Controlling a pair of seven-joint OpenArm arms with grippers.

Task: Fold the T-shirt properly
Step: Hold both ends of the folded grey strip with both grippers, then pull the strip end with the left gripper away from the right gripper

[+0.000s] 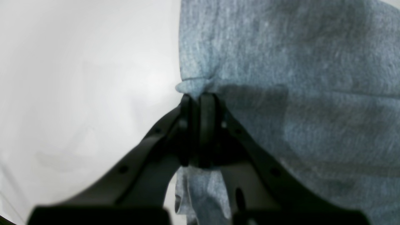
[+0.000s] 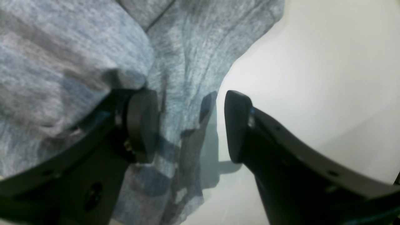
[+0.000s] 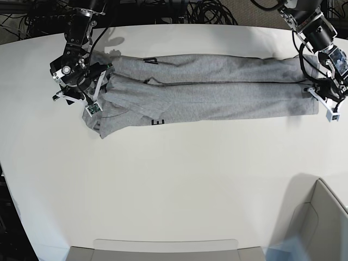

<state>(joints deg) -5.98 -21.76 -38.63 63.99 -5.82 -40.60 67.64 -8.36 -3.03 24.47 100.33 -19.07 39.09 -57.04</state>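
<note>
T-shirt (image 3: 217,89), folded lengthwise on white surface (image 3: 179,179): left tool (image 1: 198,97) clenched on its hem edge, right tool (image 2: 190,125) spread astride its opposite end; close right before lifting, raise both ends evenly.

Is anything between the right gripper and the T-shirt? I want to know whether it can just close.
Nothing visible. The right gripper is open with the T-shirt edge lying between its fingers. The left gripper is already shut on the cloth at the other end.
</note>
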